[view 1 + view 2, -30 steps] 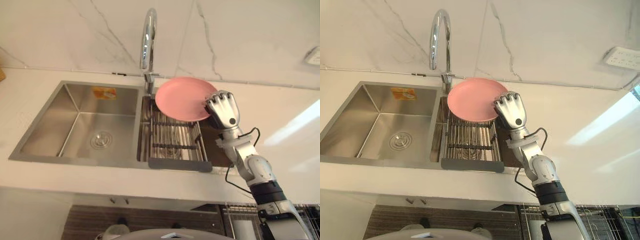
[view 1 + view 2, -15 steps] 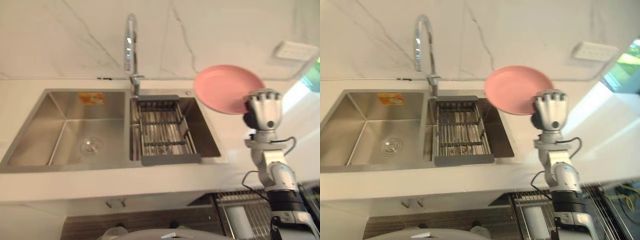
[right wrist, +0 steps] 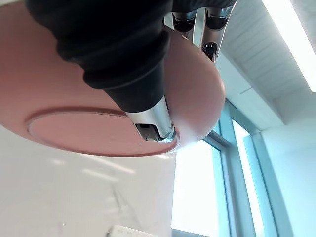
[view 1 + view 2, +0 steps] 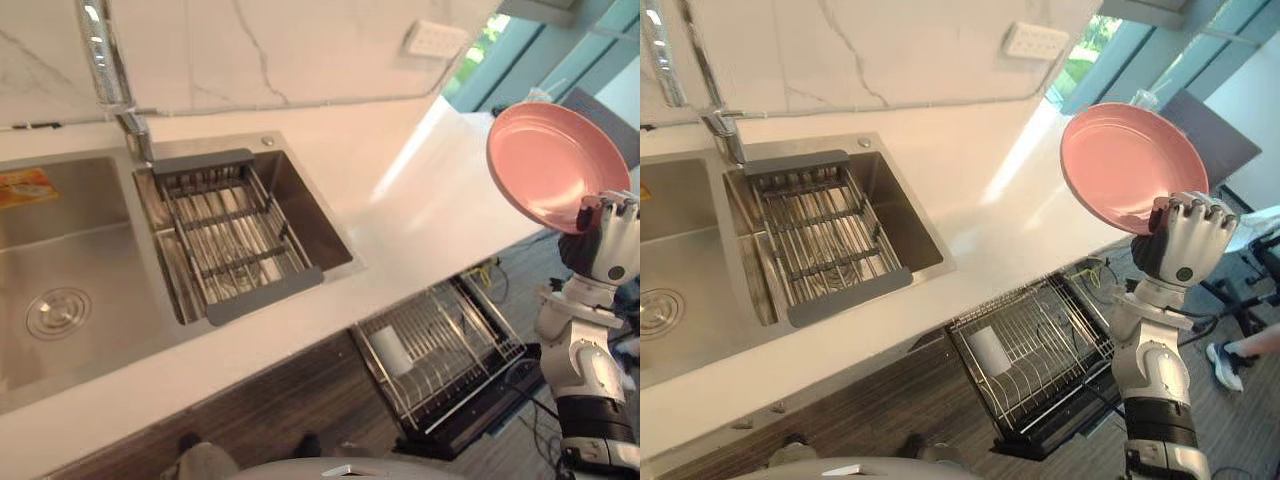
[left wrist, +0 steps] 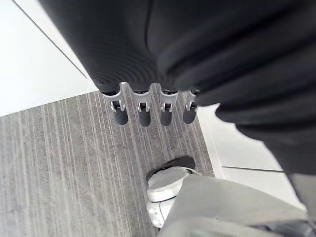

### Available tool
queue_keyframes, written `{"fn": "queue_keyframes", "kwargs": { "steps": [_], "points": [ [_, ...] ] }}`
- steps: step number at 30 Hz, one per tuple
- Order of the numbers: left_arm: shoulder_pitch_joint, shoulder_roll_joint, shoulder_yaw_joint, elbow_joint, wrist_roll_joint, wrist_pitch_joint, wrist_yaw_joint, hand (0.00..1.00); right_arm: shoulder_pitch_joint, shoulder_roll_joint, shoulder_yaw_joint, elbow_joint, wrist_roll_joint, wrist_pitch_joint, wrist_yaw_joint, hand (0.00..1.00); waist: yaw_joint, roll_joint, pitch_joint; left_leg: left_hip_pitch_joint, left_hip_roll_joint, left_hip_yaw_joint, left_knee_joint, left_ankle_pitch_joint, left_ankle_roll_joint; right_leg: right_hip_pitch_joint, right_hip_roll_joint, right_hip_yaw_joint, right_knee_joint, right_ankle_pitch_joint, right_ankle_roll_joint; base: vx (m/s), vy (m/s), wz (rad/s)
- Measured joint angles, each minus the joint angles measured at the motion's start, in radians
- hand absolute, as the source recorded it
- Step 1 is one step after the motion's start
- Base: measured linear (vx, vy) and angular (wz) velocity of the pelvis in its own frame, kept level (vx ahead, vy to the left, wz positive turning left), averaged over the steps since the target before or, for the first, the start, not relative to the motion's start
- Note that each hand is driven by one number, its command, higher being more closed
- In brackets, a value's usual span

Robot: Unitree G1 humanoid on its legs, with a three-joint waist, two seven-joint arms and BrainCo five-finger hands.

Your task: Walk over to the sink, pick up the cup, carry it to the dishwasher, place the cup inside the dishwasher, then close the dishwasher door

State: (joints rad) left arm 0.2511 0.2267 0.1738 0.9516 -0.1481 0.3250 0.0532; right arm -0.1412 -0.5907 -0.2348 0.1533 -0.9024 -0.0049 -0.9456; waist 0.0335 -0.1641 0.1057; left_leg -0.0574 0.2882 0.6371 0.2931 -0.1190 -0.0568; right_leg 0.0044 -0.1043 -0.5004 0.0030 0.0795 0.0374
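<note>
Silver fingers (image 3: 215, 22) of the right hand (image 4: 1185, 245) curl over the rim of a pink plate (image 4: 1130, 165). The thumb (image 3: 150, 123) lies against the plate's other face, so the plate is pinched at its lower edge. The hand holds it high and tilted, out past the right end of the white counter (image 4: 410, 190).

Lower down and nearer the robot's left, the dishwasher (image 4: 480, 400) stands open under the counter. Its dark door is folded down and its wire rack (image 4: 1050, 350) is pulled out over the door. A white cup (image 4: 989, 350) lies on its side in the left part of that rack, well apart from the plate and the hand.

Further left along the counter is the steel sink (image 4: 60, 250) with two basins. A wire draining basket (image 4: 230, 235) with a grey rim sits in the right basin. The chrome tap (image 4: 105, 60) rises behind the divide between the basins. A white wall socket (image 4: 432, 38) is on the marble wall above the counter.

The left hand (image 5: 148, 49) hangs over the grey wood-grain floor (image 5: 59, 173). Its fingers (image 5: 143, 111) are straight, side by side, and hold nothing.
</note>
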Motion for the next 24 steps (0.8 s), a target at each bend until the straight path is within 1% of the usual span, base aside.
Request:
{"fn": "queue_keyframes", "kwargs": {
  "steps": [1, 2, 4, 5, 6, 7, 9, 10, 11, 12, 15, 17, 19, 23, 24],
  "points": [
    [-0.003, -0.004, 0.0, 0.004, -0.03, 0.0, 0.008, 0.0, 0.0, 0.011, 0.006, 0.018, 0.01, -0.002, 0.001, 1.0, 0.007, 0.003, 0.004, -0.007, 0.016, 0.02, 0.045, -0.025, -0.011, 0.018, 0.011, 0.021, -0.064, 0.014, 0.019, -0.12, -0.037, -0.7],
    [-0.004, -0.015, 0.0, 0.006, -0.061, 0.003, 0.019, 0.0, 0.012, 0.023, 0.005, 0.036, 0.021, -0.001, 0.006, 1.0, 0.003, 0.022, 0.012, -0.013, 0.044, 0.029, 0.077, -0.039, -0.019, 0.02, 0.033, 0.037, -0.081, 0.027, 0.01, -0.12, -0.006, -0.58],
    [0.0, -0.024, 0.0, 0.015, -0.093, 0.004, 0.039, 0.0, 0.042, 0.031, -0.002, 0.062, 0.043, -0.012, 0.006, 1.0, -0.009, 0.031, 0.018, -0.007, 0.051, 0.038, 0.075, -0.038, -0.02, 0.01, 0.04, 0.051, -0.083, 0.02, 0.009, -0.13, 0.017, -0.33],
    [0.0, -0.029, 0.001, 0.018, -0.105, 0.003, 0.046, 0.0, 0.061, 0.031, -0.015, 0.064, 0.049, -0.018, 0.006, 1.0, -0.013, 0.032, 0.025, -0.006, 0.049, 0.048, 0.063, -0.034, -0.024, -0.003, 0.039, 0.056, -0.088, 0.014, 0.001, -0.14, 0.015, -0.28],
    [0.0, -0.031, 0.001, 0.018, -0.109, 0.003, 0.047, 0.0, 0.061, 0.032, -0.019, 0.063, 0.052, -0.02, 0.006, 1.0, -0.016, 0.031, 0.031, -0.004, 0.046, 0.049, 0.054, -0.029, -0.026, -0.007, 0.038, 0.055, -0.089, 0.014, 0.0, -0.12, 0.013, -0.3],
    [-0.002, -0.033, 0.003, 0.018, -0.123, 0.003, 0.049, 0.0, 0.06, 0.032, -0.025, 0.06, 0.052, -0.026, 0.005, 1.0, -0.018, 0.026, 0.048, 0.007, 0.031, 0.046, 0.025, -0.017, -0.027, -0.008, 0.033, 0.056, -0.09, 0.013, 0.0, -0.08, 0.018, -0.27],
    [-0.002, -0.041, 0.007, 0.018, -0.125, 0.002, 0.049, 0.0, 0.06, 0.034, -0.025, 0.058, 0.051, -0.042, 0.007, 1.0, -0.023, 0.022, 0.059, 0.012, 0.015, 0.04, -0.004, 0.0, -0.025, -0.012, 0.024, 0.05, -0.09, 0.018, -0.005, -0.04, 0.031, -0.16],
    [-0.003, -0.045, 0.013, 0.015, -0.126, -0.004, 0.048, 0.0, 0.06, 0.034, -0.027, 0.056, 0.051, -0.046, 0.008, 1.0, -0.028, 0.03, 0.071, 0.012, 0.013, 0.036, -0.004, 0.002, -0.023, -0.011, 0.023, 0.046, -0.09, 0.033, -0.009, -0.01, 0.047, 0.02],
    [-0.004, -0.05, 0.018, 0.012, -0.125, -0.006, 0.048, 0.0, 0.06, 0.035, -0.027, 0.056, 0.051, -0.047, 0.011, 1.0, -0.03, 0.032, 0.078, 0.011, 0.012, 0.033, -0.004, 0.003, -0.023, -0.01, 0.022, 0.044, -0.09, 0.035, -0.009, 0.0, 0.055, 0.09],
    [-0.006, -0.057, 0.021, 0.009, -0.128, -0.007, 0.049, 0.0, 0.059, 0.041, -0.027, 0.056, 0.051, -0.054, 0.028, 1.0, -0.034, 0.035, 0.088, 0.007, 0.009, 0.028, -0.006, 0.013, -0.01, -0.012, 0.021, 0.04, -0.09, 0.04, -0.005, 0.02, 0.059, 0.11],
    [-0.009, -0.07, 0.021, 0.004, -0.133, -0.007, 0.049, 0.0, 0.06, 0.088, -0.026, 0.059, 0.051, -0.059, 0.071, 1.0, -0.042, 0.044, 0.108, 0.007, -0.003, 0.017, -0.017, 0.027, -0.009, -0.006, 0.015, 0.019, -0.084, 0.054, -0.006, 0.05, 0.053, 0.12],
    [-0.013, -0.073, 0.02, 0.003, -0.133, -0.005, 0.051, 0.0, 0.06, 0.113, -0.026, 0.06, 0.05, -0.06, 0.085, 1.0, -0.044, 0.048, 0.114, 0.008, -0.012, 0.011, -0.018, 0.031, -0.002, -0.002, 0.009, 0.014, -0.083, 0.055, -0.004, 0.07, 0.076, 0.14],
    [-0.026, -0.08, 0.019, 0.002, -0.132, 0.0, 0.052, 0.0, 0.065, 0.116, -0.026, 0.062, 0.05, -0.059, 0.089, 1.0, -0.049, 0.063, 0.134, 0.01, -0.02, -0.009, -0.017, 0.031, -0.001, 0.015, 0.0, -0.007, -0.083, 0.054, 0.001, 0.05, 0.127, 0.25],
    [-0.032, -0.088, 0.0, 0.0, -0.128, 0.017, 0.053, 0.0, 0.087, 0.146, -0.024, 0.082, 0.051, -0.055, 0.095, 1.0, -0.046, 0.095, 0.16, 0.026, -0.037, -0.011, -0.023, 0.027, 0.006, 0.034, -0.019, -0.012, -0.09, 0.05, 0.016, -0.01, 0.121, 0.09],
    [-0.032, -0.088, -0.002, 0.0, -0.125, 0.018, 0.052, 0.0, 0.087, 0.15, -0.024, 0.093, 0.051, -0.051, 0.094, 1.0, -0.047, 0.1, 0.164, 0.025, -0.039, -0.01, -0.027, 0.026, 0.006, 0.033, -0.021, -0.014, -0.09, 0.047, 0.021, -0.04, 0.096, 0.02]
  ]
}}
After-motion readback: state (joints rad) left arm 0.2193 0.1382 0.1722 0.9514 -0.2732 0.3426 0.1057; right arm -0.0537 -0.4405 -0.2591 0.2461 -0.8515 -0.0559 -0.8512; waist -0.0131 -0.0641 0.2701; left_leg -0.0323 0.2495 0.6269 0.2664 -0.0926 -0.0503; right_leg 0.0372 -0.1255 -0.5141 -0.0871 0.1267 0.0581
